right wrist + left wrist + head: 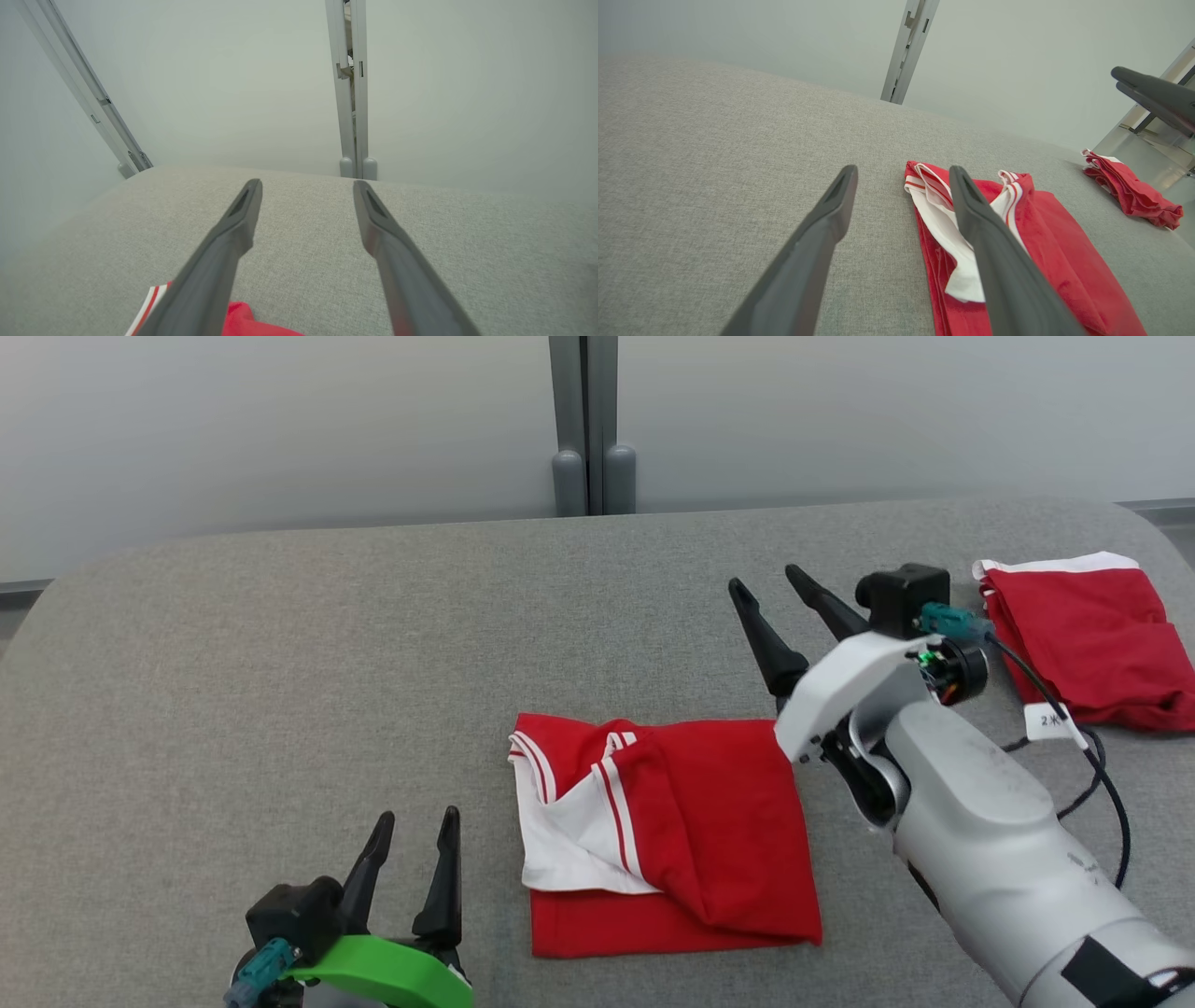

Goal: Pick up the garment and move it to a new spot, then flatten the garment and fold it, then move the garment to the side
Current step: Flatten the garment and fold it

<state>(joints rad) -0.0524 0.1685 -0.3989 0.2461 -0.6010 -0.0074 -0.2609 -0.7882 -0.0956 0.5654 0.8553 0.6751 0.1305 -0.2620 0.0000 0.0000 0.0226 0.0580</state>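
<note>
One garment (667, 835), red bundle (1088, 639) well apart

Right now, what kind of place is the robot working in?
Probably a robot test lab, not a home: a grey cloth-covered table, plain pale wall panels joined by a metal post, a folded red-and-white garment in the middle and another red garment at the side.

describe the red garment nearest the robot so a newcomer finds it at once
On the grey table, look near the middle of the front edge. The folded garment lies flat there, a red square. Unlike the red bundle at the far right, it shows a wide white panel on its left.
</note>
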